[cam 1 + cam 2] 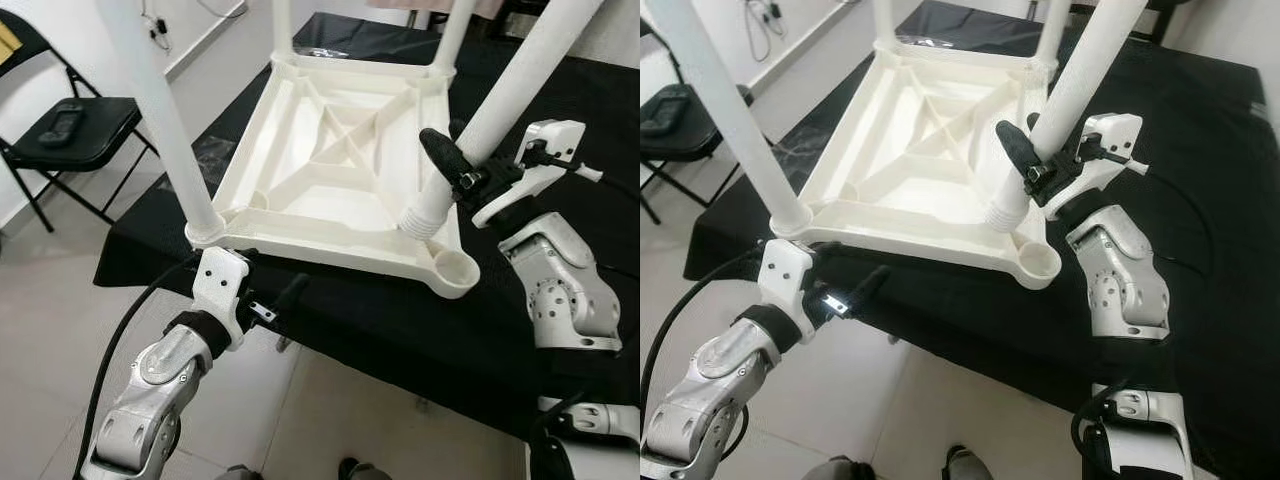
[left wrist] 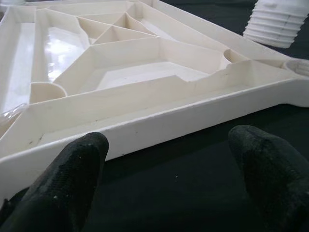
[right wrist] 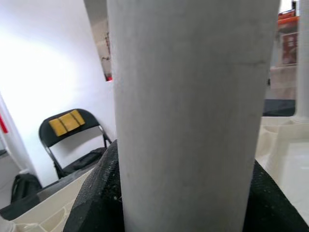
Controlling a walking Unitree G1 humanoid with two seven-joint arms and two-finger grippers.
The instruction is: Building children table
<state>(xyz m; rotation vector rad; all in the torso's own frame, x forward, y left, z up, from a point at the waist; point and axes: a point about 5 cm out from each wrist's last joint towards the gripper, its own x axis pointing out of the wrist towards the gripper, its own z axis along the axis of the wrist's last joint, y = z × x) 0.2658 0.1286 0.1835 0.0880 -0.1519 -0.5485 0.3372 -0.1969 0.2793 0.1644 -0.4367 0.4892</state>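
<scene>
Right gripper clamps a loose leg, its threaded end in the air near the empty socket at the upturned tabletop's 5 o'clock corner. Left gripper, fingers apart, faces the near rim.

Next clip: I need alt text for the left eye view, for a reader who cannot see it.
The right gripper holds a white plastic table leg, its threaded end by the empty corner socket of an upside-down white plastic tabletop on a black cloth-covered table. The left gripper sits open at the tabletop's near edge.
</scene>
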